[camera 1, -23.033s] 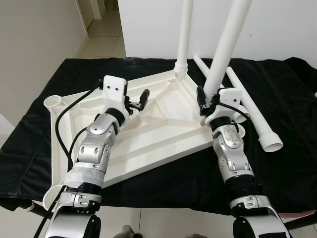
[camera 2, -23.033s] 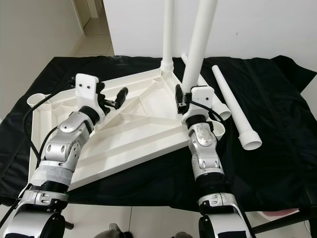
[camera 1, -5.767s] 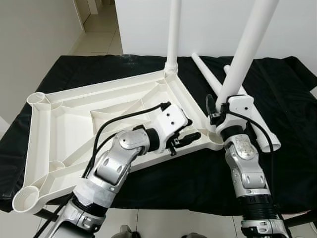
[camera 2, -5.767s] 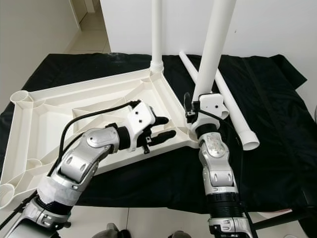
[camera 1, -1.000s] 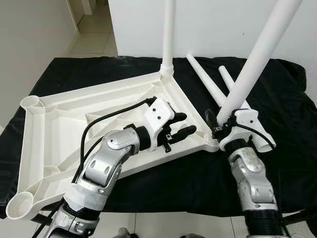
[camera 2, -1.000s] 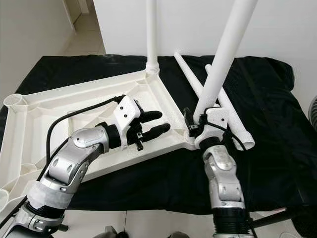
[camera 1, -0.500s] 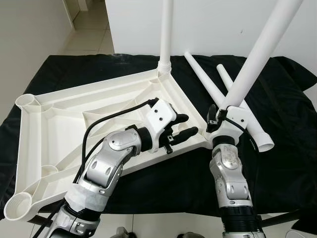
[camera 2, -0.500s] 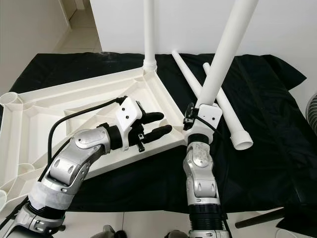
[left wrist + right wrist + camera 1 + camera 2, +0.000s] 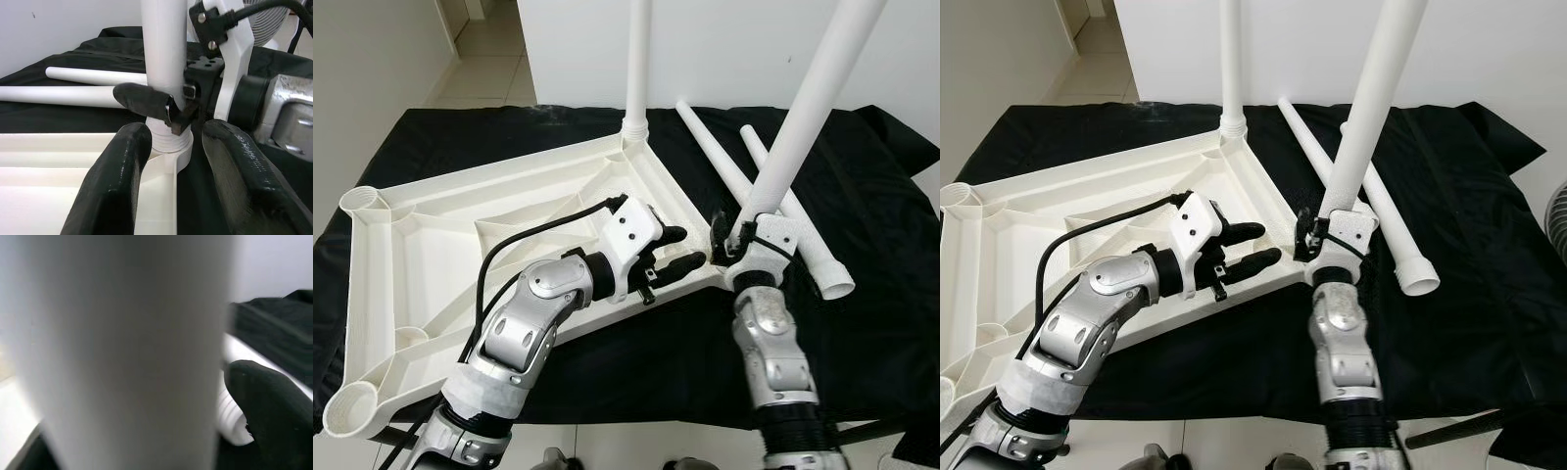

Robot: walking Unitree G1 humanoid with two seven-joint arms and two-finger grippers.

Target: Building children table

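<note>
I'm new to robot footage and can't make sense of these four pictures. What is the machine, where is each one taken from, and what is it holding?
This is a humanoid robot with two silver arms, each ending in two black fingers. The two wide pictures come from cameras in its head, looking down; the close-ups come from a camera on each wrist.

On a black cloth lies an upside-down white tabletop. One leg stands in its far corner. Two spare legs lie on the cloth.

The right gripper is shut on a second leg, tilted, with its foot at the near corner socket. The left gripper is open, its fingers hovering beside that corner.
</note>
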